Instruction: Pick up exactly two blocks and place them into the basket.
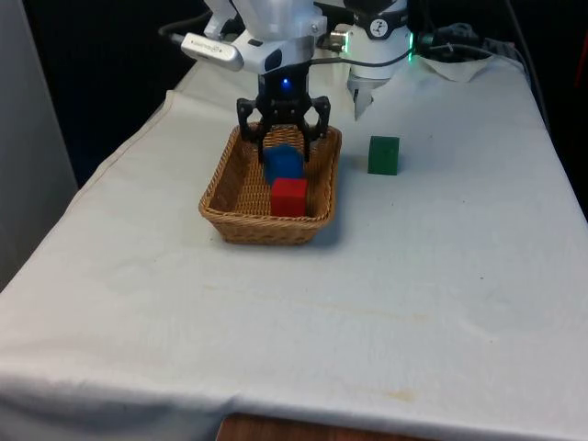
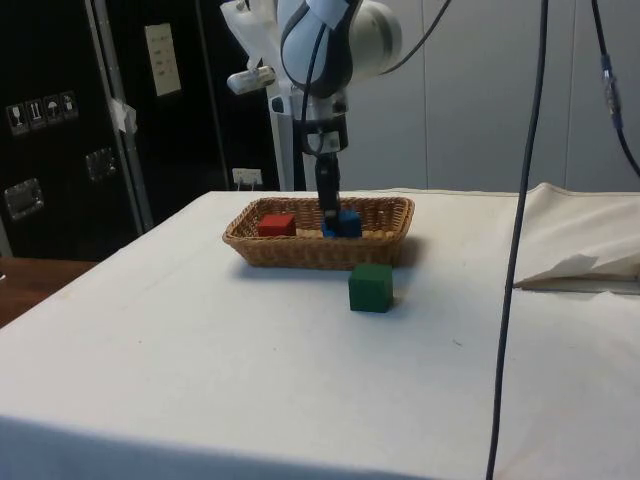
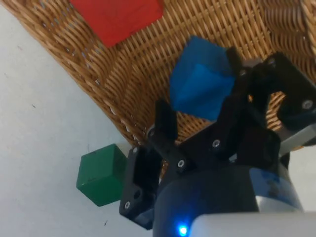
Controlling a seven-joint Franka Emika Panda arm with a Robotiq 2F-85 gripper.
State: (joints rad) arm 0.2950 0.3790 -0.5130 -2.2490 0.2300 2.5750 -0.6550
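Observation:
A woven basket (image 1: 266, 228) (image 2: 300, 250) (image 3: 113, 108) stands on the white cloth and holds two blocks. The red block (image 1: 288, 197) (image 2: 276, 225) (image 3: 118, 17) lies at the basket's near end in the front view. The blue block (image 1: 283, 163) (image 2: 345, 225) (image 3: 200, 84) is held tilted just above the basket floor behind it. My gripper (image 1: 285, 142) (image 2: 330, 205) (image 3: 197, 91) is closed on the blue block, with its fingers on either side of it. A green block (image 1: 384, 155) (image 2: 371, 288) (image 3: 101, 174) sits on the cloth outside the basket, on the front view's right.
Crumpled white material (image 1: 459, 64) lies at the table's far right corner in the front view. A folded sheet (image 2: 590, 265) lies on the table in the side view, and a dark cable (image 2: 520, 200) hangs in front of it.

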